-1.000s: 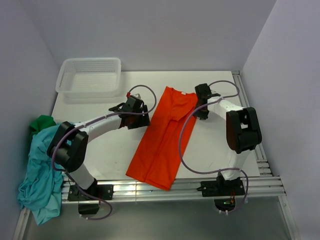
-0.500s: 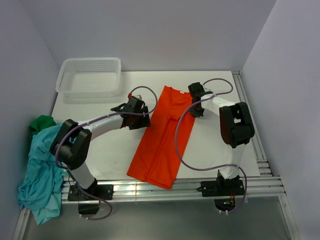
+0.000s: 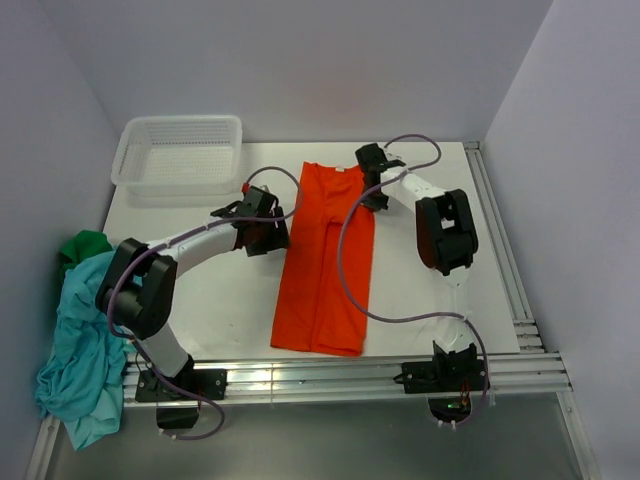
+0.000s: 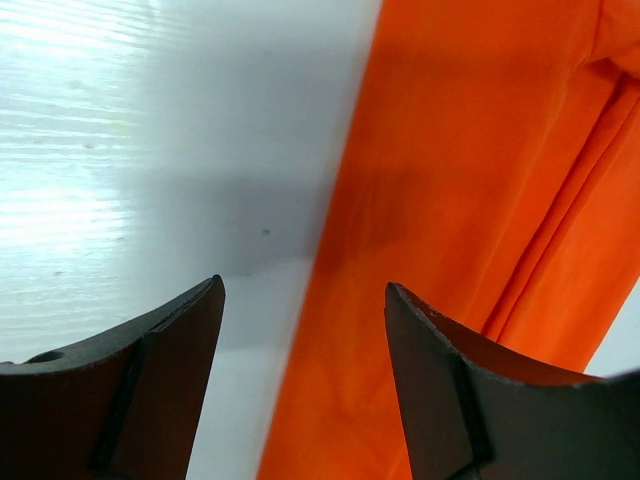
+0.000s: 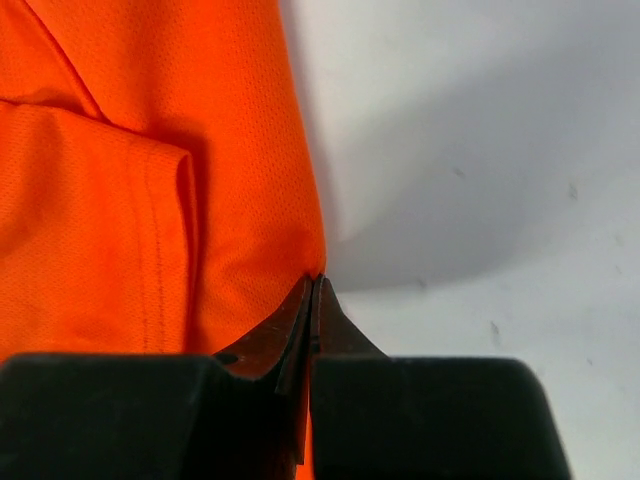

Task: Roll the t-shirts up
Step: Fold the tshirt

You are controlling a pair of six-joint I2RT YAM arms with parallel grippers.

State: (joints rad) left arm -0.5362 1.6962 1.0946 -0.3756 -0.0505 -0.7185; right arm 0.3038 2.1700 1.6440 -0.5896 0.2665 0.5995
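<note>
The orange t-shirt (image 3: 325, 260) lies folded into a long strip down the middle of the table, collar end at the back. My right gripper (image 3: 368, 195) is shut on its right edge near the collar end; in the right wrist view the tips (image 5: 315, 282) pinch the orange t-shirt (image 5: 150, 180). My left gripper (image 3: 272, 232) is open and empty just above the strip's left edge; in the left wrist view it (image 4: 305, 300) straddles the edge of the orange t-shirt (image 4: 470, 180). The teal-blue t-shirt (image 3: 80, 340) and dark green t-shirt (image 3: 85, 245) hang crumpled over the table's left edge.
A white mesh basket (image 3: 180, 152) stands at the back left corner. Metal rails run along the front edge (image 3: 330, 380) and the right edge (image 3: 500, 250) of the table. Purple cables loop over both arms.
My right gripper has pulled the shirt's collar end back and to the left, so the strip went from slanted to nearly straight. My left gripper shifted slightly left and back.
</note>
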